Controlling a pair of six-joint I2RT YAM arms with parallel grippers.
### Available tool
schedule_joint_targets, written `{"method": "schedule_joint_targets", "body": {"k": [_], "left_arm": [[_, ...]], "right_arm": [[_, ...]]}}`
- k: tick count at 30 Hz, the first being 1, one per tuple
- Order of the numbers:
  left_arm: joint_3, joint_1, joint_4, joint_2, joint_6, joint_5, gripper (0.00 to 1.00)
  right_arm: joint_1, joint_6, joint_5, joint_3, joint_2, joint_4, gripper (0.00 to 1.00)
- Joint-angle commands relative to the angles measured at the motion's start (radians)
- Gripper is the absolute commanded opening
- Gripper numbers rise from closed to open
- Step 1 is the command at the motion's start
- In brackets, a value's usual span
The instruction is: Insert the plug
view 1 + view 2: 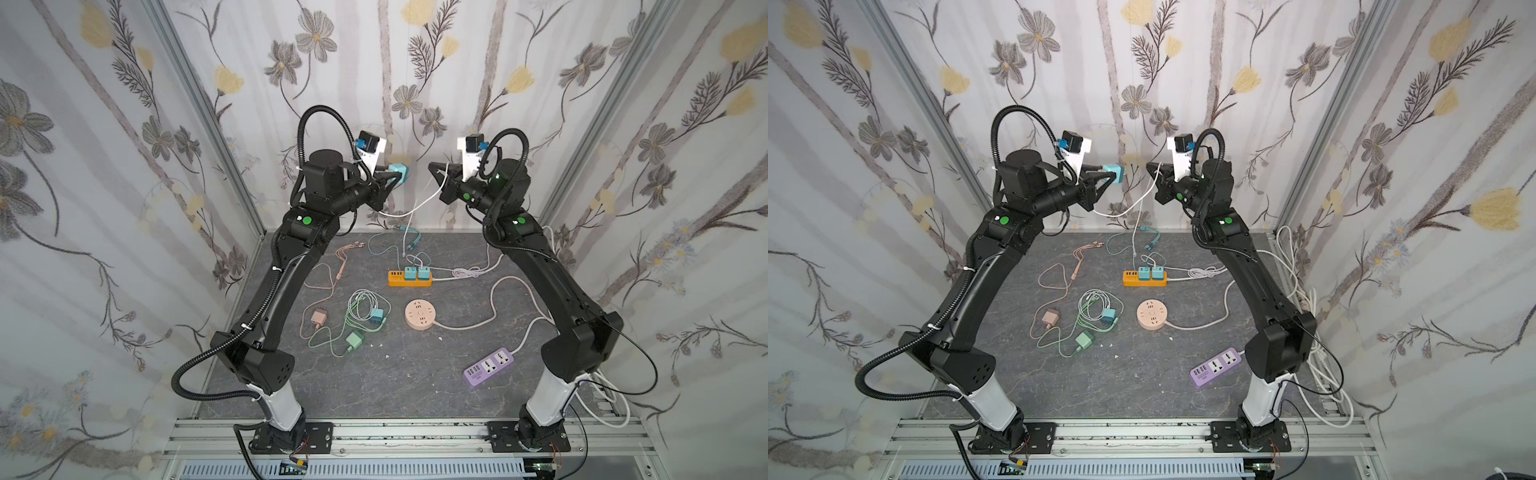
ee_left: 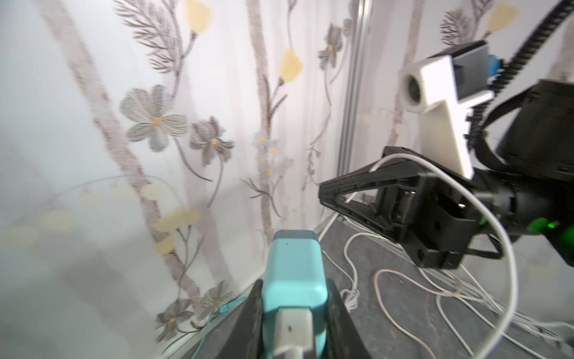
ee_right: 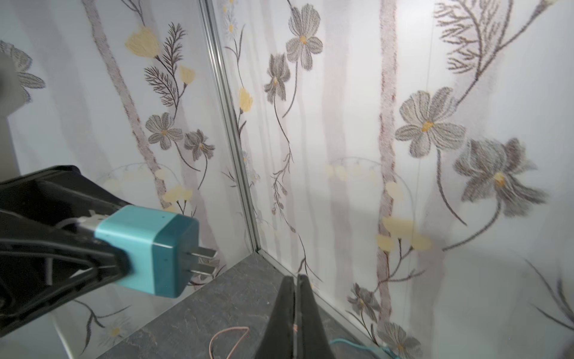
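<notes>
My left gripper (image 1: 401,174) hangs high above the table, shut on a teal plug (image 1: 400,171) whose two prongs point toward the right arm. The left wrist view shows the plug (image 2: 293,270) squeezed between both fingers (image 2: 256,298). A white cable (image 1: 415,208) runs from the plug's back, sags, and rises to my right gripper (image 1: 432,166). That gripper faces the plug from a short distance, jaws shut (image 3: 295,276), with the cable (image 2: 509,248) passing between its fingers. On the table lie an orange power strip (image 1: 409,279), a round peach socket (image 1: 420,315) and a purple strip (image 1: 488,367).
Two teal plugs (image 1: 417,272) sit in the orange strip. Loose pink (image 1: 319,318), green (image 1: 354,341) and blue (image 1: 376,316) chargers with tangled cables lie at the table's left centre. White cords (image 1: 515,307) trail on the right. Flowered curtain walls (image 1: 124,166) enclose three sides.
</notes>
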Motion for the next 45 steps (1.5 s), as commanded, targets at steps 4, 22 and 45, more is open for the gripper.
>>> {"method": "schedule_joint_targets", "body": {"k": [4, 22, 45], "left_arm": [[0.131, 0.072, 0.204, 0.149, 0.041, -0.146, 0.0], [0.111, 0.134, 0.035, 0.358, 0.17, -0.309, 0.0], [-0.064, 0.07, -0.397, 0.258, 0.464, 0.239, 0.0]], "right_arm": [[0.057, 0.023, 0.167, 0.395, 0.336, 0.029, 0.0], [0.066, -0.073, 0.021, -0.269, 0.133, -0.138, 0.99], [-0.006, -0.251, 0.033, -0.982, -0.528, -0.22, 0.99]]}}
